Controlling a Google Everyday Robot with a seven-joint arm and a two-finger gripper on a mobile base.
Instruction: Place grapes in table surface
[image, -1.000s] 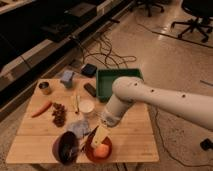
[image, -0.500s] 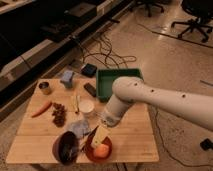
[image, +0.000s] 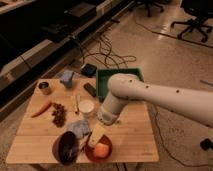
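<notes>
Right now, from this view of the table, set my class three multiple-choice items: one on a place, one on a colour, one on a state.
1. The grapes lie: A on the floor; B between the carrot and the white cup; C on a shelf.
2. The tray is: A red; B white; C green.
3. The grapes are: A held up in the air; B lying loose on the table; C inside a bag.
Answers: 1 B, carrot on one side, cup on the other. 2 C, its walls show green. 3 B, the claw hangs apart from them, by the orange bowl.
</notes>
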